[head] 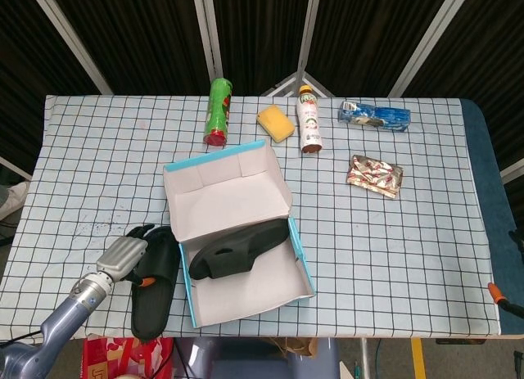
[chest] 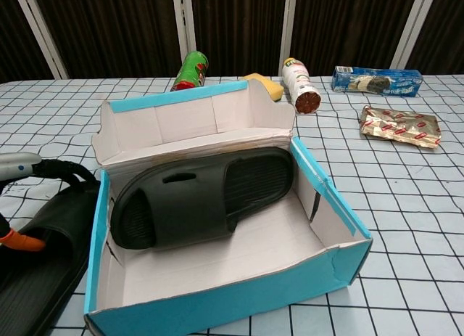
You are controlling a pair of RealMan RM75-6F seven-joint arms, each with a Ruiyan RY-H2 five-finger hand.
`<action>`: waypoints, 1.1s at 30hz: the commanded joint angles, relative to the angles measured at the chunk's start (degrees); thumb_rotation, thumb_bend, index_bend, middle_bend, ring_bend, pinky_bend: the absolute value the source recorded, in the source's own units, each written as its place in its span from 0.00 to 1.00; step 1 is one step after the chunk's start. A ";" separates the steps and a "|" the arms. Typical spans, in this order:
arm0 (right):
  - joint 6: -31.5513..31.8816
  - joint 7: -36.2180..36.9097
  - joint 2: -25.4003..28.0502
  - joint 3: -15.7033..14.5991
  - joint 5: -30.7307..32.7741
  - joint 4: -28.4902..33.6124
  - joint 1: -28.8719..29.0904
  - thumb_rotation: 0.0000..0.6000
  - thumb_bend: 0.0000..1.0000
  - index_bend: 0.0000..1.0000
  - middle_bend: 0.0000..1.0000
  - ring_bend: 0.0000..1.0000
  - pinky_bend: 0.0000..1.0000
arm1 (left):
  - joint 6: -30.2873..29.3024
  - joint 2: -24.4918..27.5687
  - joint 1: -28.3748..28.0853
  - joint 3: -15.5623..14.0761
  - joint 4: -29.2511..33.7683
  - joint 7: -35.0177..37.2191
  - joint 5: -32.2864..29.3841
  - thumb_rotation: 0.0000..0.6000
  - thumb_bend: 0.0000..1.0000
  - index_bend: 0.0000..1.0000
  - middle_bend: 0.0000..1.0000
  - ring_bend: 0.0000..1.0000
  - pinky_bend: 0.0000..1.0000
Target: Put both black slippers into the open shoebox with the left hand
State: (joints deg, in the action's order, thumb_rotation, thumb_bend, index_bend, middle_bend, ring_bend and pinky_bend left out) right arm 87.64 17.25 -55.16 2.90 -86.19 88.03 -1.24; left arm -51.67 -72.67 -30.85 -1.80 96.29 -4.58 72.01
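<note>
The dark fingers of the left hand curl down over the top end of a black slipper lying on the table near its front left corner; whether they have actually gripped it cannot be told, because the hand covers the contact. An orange-tipped part of the hand sits at the opening under the slipper's strap. The hand's silver back and grey forearm run off toward the front left corner. This slipper lies flat, lengthwise, just beside the left wall of the shoebox, outside it. The second slipper is already inside the box, lying slantwise across the floor with one end raised against the right wall. The box stands open near the front edge, its white lid tilted back toward the middle. Along the far edge lie a green can, a yellow sponge, a white bottle and a blue packet; a silver foil packet lies nearer the right edge. Part of the right hand shows at the right edge of the head view.
</note>
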 commanded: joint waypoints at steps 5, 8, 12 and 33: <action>-0.35 -0.10 0.08 -0.09 0.01 0.11 0.11 1.00 0.31 0.10 0.10 0.13 0.04 | -0.15 -0.83 0.31 -0.02 -1.22 -0.47 -0.14 1.00 0.28 0.16 0.20 0.00 0.07; -0.33 -0.16 0.10 -0.10 -0.03 0.17 0.11 1.00 0.31 0.10 0.10 0.13 0.04 | -0.06 -1.17 0.45 -0.17 -1.75 -0.66 -0.09 1.00 0.28 0.20 0.23 0.00 0.07; -0.38 -0.21 0.10 -0.13 -0.06 0.23 0.14 1.00 0.31 0.10 0.10 0.13 0.04 | -0.55 -1.71 0.77 -0.19 -2.51 -1.03 0.10 1.00 0.28 0.28 0.30 0.00 0.07; -0.67 -0.69 0.09 -0.27 -0.20 0.51 0.32 1.00 0.31 0.10 0.10 0.13 0.04 | -5.76 -0.93 2.39 1.37 -3.41 -4.44 1.06 1.00 0.30 0.56 0.54 0.03 0.07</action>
State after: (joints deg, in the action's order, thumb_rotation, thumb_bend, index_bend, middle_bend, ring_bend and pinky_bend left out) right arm 86.97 16.57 -55.06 2.63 -86.39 88.53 -0.93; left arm -56.84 -74.37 -28.69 -0.56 92.29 -8.94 72.79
